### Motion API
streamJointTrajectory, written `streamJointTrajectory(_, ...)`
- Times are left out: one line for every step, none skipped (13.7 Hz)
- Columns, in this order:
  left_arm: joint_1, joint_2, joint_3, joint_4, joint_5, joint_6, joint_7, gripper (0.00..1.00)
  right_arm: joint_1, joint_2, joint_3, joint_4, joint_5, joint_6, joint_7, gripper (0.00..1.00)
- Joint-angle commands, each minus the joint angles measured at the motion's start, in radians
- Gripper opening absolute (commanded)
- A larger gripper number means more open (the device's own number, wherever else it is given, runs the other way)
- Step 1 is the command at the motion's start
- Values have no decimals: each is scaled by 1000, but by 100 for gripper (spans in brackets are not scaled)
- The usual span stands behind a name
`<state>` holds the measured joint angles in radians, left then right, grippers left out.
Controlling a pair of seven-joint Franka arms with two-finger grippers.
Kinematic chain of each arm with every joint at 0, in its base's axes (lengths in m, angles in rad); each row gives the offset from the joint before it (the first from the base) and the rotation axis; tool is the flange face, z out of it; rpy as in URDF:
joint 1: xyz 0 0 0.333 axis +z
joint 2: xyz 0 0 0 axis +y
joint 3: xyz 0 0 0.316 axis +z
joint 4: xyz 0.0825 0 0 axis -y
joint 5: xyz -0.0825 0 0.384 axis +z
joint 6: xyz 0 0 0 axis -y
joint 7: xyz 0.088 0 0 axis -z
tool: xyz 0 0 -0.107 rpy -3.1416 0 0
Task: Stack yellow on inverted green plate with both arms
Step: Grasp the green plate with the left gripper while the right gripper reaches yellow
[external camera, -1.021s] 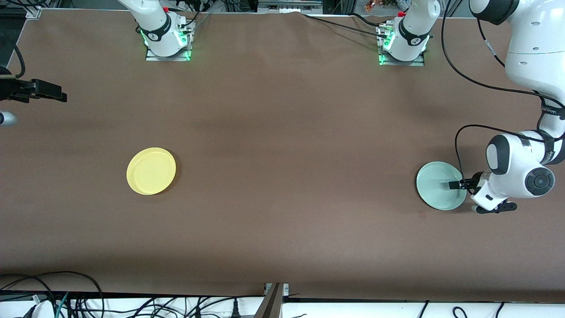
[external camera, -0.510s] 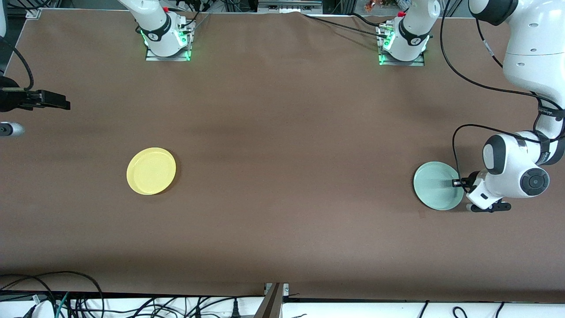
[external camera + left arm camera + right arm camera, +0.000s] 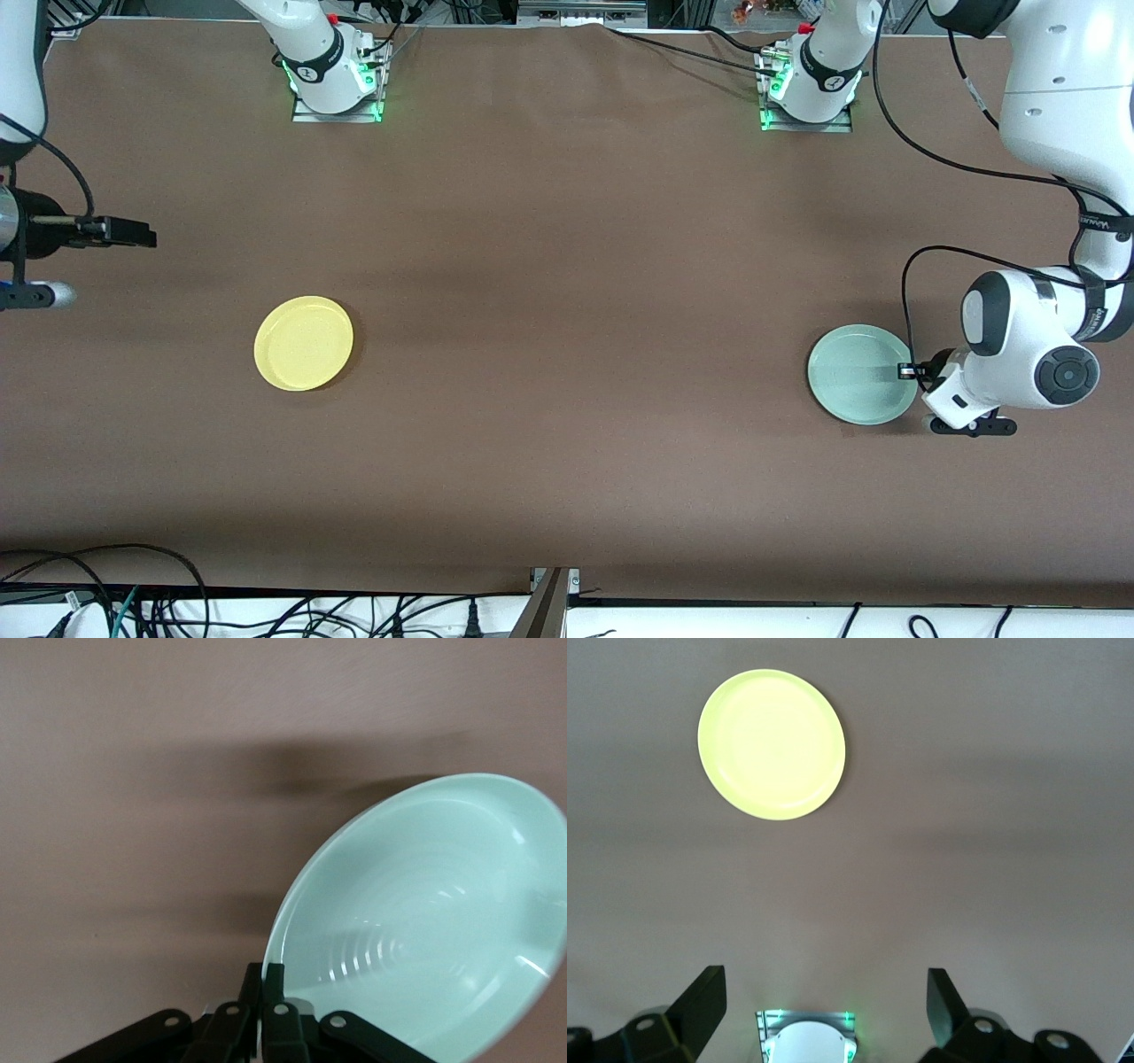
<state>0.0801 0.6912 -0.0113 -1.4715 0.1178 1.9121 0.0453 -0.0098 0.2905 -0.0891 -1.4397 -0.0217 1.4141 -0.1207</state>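
- Front view: the green plate sits toward the left arm's end of the desk, at about 3 o'clock in the frame. The left gripper has its jaws clamped on the plate's rim, on the edge toward the arm's own wrist. A shadow shows under that edge, so the plate looks lifted or tipped off the desk; I judge the flip is under way, not finished.
- Front view: the yellow lies flat and untouched toward the right arm's end, at about 9 o'clock in the frame, well apart from the green plate. The right gripper hangs over the desk edge at about 10 o'clock of the yellow, holding nothing.
- Left wrist view: the green plate is clearly tilted, its hollow ringed face turned to the camera, with the jaws of the left gripper pinched together on its rim. It is not yet upside down.
- Right wrist view: the yellow rests right way up on the desk, at 11 o'clock in this frame. The jaws of the right gripper stand wide apart and empty.
- Left to do, by my reading: finish inverting the green plate and set it down, then grasp the yellow, carry it across, and stack it on top.
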Motion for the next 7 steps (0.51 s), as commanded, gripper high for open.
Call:
streamJointTrajectory(-120, -4, 16, 172, 10, -190, -9, 0, -22, 65, 0, 5, 37, 58, -7, 100)
streamJointTrajectory(-155, -4, 19, 210, 11, -229, -25, 0, -24, 91, 0, 4, 42, 81, -7, 100)
streamJointTrajectory(-189, -4, 21, 238, 11, -257, -53, 0, -25, 120, 0, -4, 42, 109, -7, 100)
streamJointTrajectory(-221, -4, 21, 252, 11, -266, -77, 0, -24, 157, 0, -13, 43, 143, -7, 100)
streamJointTrajectory(-250, -4, 19, 257, 11, -266, -94, 0, -24, 186, 0, -30, 54, 191, -7, 100)
streamJointTrajectory(-293, -2, 19, 269, 14, -266, -119, 0, -28, 196, 0, -54, 60, 242, -8, 100)
streamJointTrajectory(-337, 1, 21, 292, 60, -265, -154, 0, -41, 205, 2, -79, 62, 287, -13, 100)
